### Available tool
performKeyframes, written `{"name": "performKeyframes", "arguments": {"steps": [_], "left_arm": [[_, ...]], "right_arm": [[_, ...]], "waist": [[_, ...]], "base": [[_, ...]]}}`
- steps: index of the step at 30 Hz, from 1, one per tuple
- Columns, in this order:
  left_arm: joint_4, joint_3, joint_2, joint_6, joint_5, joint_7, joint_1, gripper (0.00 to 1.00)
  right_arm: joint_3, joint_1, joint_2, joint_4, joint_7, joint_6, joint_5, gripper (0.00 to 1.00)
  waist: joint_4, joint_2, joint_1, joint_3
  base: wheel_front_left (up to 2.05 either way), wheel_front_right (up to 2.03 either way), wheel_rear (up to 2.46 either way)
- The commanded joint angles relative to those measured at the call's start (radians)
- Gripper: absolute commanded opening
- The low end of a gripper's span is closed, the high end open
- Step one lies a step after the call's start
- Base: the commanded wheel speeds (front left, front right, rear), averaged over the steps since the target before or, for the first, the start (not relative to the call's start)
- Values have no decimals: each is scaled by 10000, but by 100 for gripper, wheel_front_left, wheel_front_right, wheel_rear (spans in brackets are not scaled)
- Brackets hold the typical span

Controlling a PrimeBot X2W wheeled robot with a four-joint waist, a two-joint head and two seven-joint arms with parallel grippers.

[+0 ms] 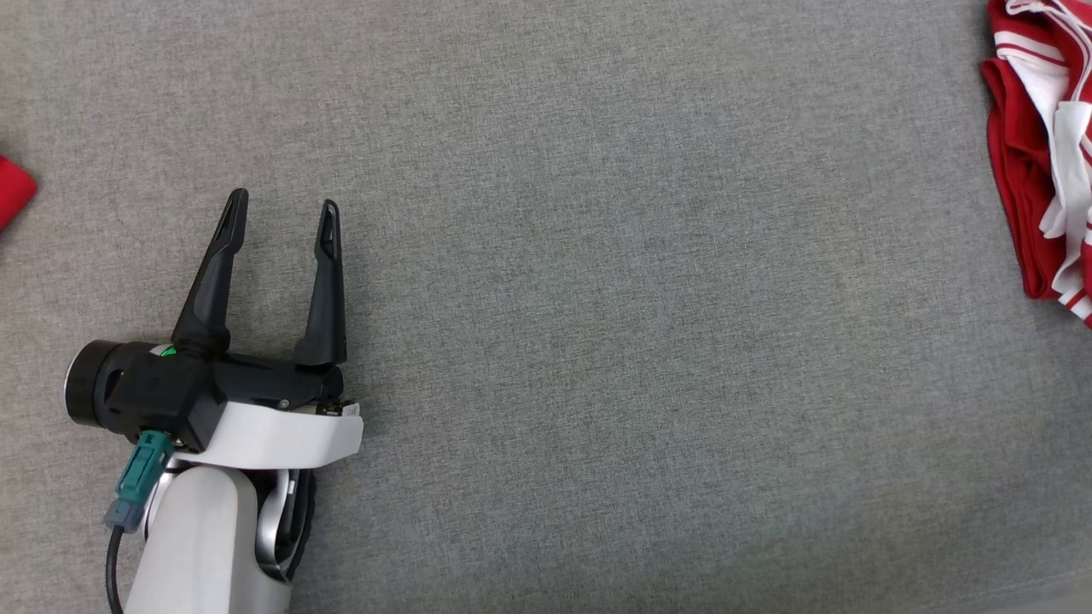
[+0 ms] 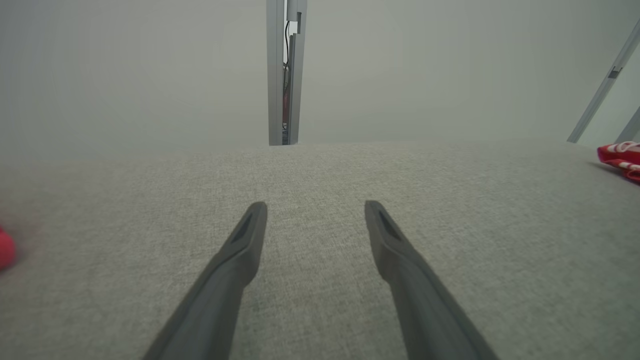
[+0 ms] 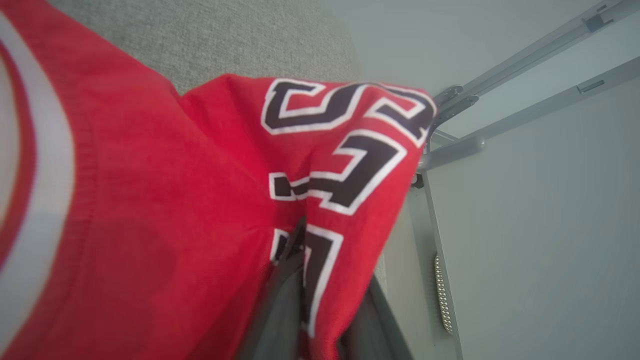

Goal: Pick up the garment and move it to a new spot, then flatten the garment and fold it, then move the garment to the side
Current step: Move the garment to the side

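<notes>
Looking down on the left gripper, spread wide: 2 dark fingers parted in a V, nothing between them. Hovering over or resting on the grey cloth surface, can't tell which tbh.

Spotting the garment way off to that gripper's right and a bit ahead of the fingertips, well apart from it. Red with white stripes and panels, bunched into a crumpled heap, partly cut off by the frame edge. Also catching a small red scrap off to the gripper's left, roughly level with the fingertips, too cropped to identify.

From the left wrist: open V pointing across plain grey surface, with an upright metal post straight ahead of the tips, past the far edge.

From the right wrist: seeing the right gripper closed on a fold of the garment, pinching red cloth with dark, white-outlined lettering between its 2 fingers. Fabric draped over both, hiding the tips. More red cloth piled ahead and to the left of those fingers, with a strip of grey surface beyond it. Off to their right, past the surface's edge: 2 slanted grey metal bars.
</notes>
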Motion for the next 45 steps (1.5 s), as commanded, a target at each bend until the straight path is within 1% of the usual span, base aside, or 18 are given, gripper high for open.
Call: {"name": "performKeyframes", "arguments": {"steps": [1,6,17,23,29,33,36,40,42,45], "left_arm": [[143,84,59,38,-3,21,-57,100],[223,91,58,55,-19,21,-39,100],[301,-96,48,199,-279,17,137,100],[317,-165,49,350,-526,17,232,100],[306,-148,49,497,-716,15,529,100],[276,-104,49,602,-797,15,801,100],[297,-29,49,642,-833,15,1032,100],[255,12,49,742,-897,17,1392,100],[243,21,49,786,-908,15,1573,100],[204,13,49,868,-962,17,1859,100]], "right_arm": [[-204,-186,116,320,-204,-5,-115,100],[-355,-406,353,707,-427,-5,-474,100],[-419,-925,376,983,-466,-5,-1100,100],[-345,-1088,681,682,-1059,-5,-1323,100],[-492,-744,1364,103,-1716,-3,-1292,100],[-701,-341,1821,-603,-1964,-5,-1212,100],[-1015,200,2187,-1357,-2025,-3,-1138,100],[-1838,1249,2462,-3071,-2009,-3,-1317,100],[-2352,1900,2606,-3986,-1999,-3,-1642,100],[-3236,3132,3012,-5208,-1999,-3,-2057,100]], "waist": [[0,0,0,2],[-19,0,0,-116],[27,0,0,-760],[22,0,0,-1400],[-64,0,0,-2289],[-177,0,0,-2875],[-288,0,0,-3288],[-423,0,0,-3792],[-475,0,0,-4024],[-529,0,0,-4371]], "base": [[0,0,0],[0,0,0],[0,0,0],[0,0,0],[0,0,0],[0,0,0],[0,0,0],[0,0,0],[0,0,0],[0,0,0]]}}
